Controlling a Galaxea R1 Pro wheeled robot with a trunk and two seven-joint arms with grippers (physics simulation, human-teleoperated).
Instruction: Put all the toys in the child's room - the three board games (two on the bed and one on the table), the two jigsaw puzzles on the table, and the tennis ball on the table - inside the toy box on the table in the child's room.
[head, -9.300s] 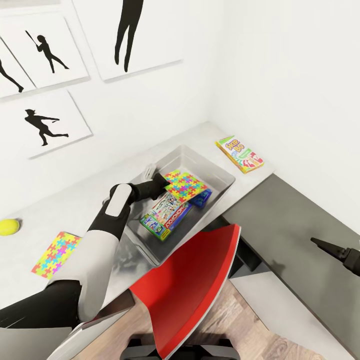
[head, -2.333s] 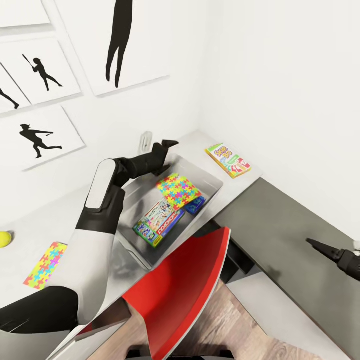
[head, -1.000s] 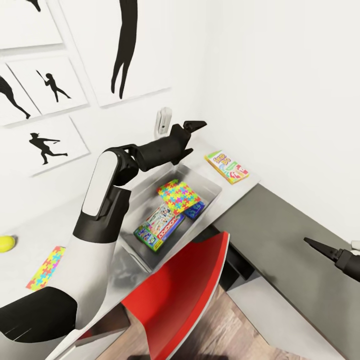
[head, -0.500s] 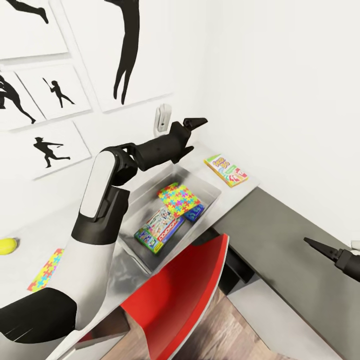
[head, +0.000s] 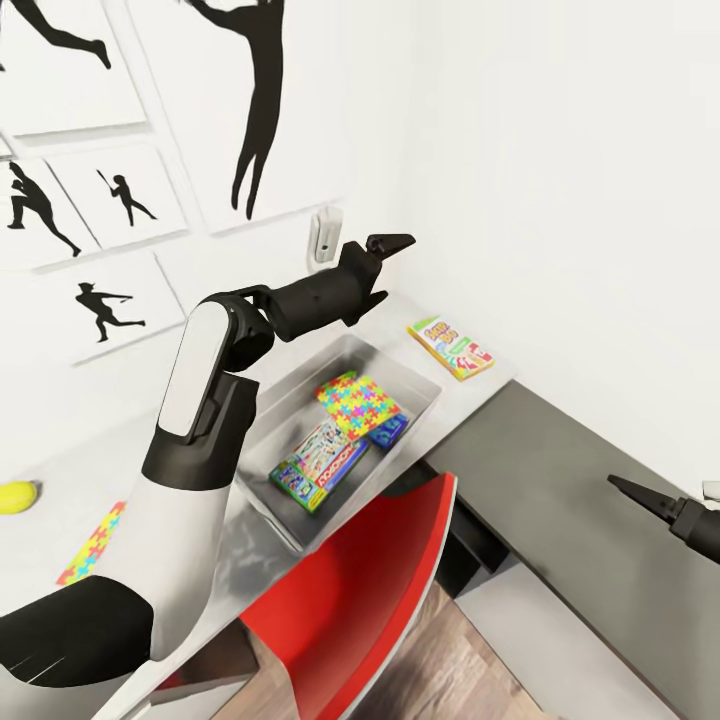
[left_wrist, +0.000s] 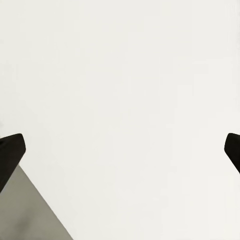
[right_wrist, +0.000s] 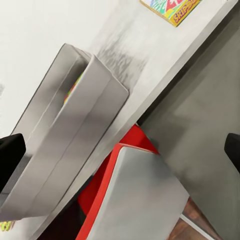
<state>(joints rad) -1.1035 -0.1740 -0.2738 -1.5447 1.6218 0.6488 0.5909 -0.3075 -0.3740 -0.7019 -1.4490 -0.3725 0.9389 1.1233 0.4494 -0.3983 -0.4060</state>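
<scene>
Jaws of the left gripper gape above the toy box.

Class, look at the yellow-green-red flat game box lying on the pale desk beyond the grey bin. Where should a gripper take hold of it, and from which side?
The yellow-green-red flat game box lies flat on the pale desk, apart from the grey bin. It is probably best gripped across its narrower width, on the two long edges, coming from above. The open left gripper hovers nearest.

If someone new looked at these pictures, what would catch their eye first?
Probably the left gripper, open and empty, raised near the wall above the toy box. In the box lie a bright jigsaw puzzle and a Monopoly box. A red chair stands in front.
</scene>
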